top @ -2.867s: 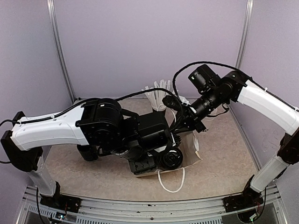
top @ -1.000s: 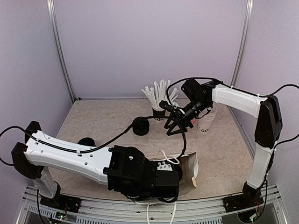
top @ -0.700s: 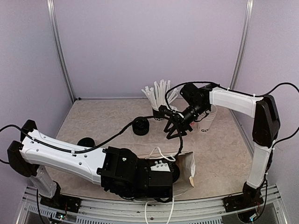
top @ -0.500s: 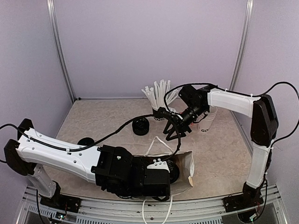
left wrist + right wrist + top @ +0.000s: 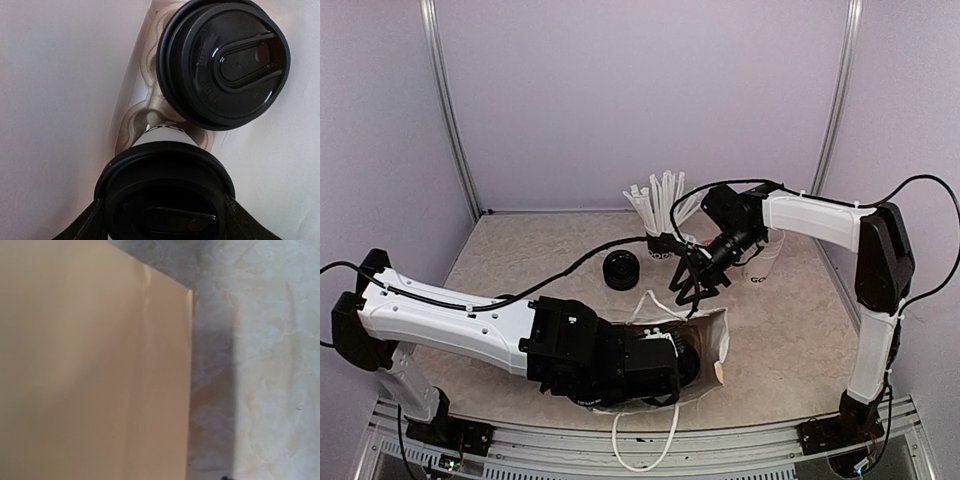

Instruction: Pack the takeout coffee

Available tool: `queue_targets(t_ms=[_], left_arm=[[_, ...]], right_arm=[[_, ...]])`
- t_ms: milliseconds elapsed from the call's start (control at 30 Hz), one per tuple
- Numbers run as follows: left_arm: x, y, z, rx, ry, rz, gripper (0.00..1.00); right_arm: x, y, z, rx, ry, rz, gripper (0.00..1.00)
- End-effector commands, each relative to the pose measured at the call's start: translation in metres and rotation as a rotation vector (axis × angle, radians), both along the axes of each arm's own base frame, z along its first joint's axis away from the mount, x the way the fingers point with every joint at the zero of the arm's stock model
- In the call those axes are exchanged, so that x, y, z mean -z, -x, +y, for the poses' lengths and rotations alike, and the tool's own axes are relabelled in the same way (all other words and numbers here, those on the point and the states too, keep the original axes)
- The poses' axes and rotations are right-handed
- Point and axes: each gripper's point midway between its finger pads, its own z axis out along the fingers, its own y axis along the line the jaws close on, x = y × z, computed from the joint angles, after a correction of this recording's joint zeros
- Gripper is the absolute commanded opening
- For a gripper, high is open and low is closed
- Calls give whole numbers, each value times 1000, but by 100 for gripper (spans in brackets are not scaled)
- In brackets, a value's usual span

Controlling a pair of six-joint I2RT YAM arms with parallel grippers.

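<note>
Two cups with glossy black plastic lids sat inside the paper bag, seen from above in the left wrist view. Each lid was round, with a raised rim and an oval sunken sip panel. One cup, the takeout coffee, showed a strip of white paper wall with dark lettering under its lid. The left claw was clamped on it, a black finger pressed against each side of the lid rim. The second lidded cup stood just beside it. The bag was smooth and pale inside and tan kraft outside, with two white cord handles. A third cup, white paper with black lettering, stood on the marbled beige table by the right arm. One black cup held a fan of white straws. One black round object lay apart on the table. The right claw hung over the bag's far rim, fingers apart, gripping nothing.
</note>
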Motion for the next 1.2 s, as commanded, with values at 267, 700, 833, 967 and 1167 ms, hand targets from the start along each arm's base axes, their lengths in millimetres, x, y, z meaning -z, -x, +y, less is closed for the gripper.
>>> queue_targets(t_ms=[267,700,833,967,1167], left_arm=[[3,-15,6,-41,45,135,60],[23,-36,9,-130,19,335,60],[29,-43,9,-159,34,426,60],[33,-47,9,-162,39,483,60],[49,-58,15,-185,17,541,59]], right_arm=[[-8,14,4,-49,-29,69,51],[-8,21,0,-63,-21,94,50],[-10,23,-1,-67,-24,102,51],[-12,25,-3,-65,-21,105,51],[-10,28,-7,-62,-14,113,51]])
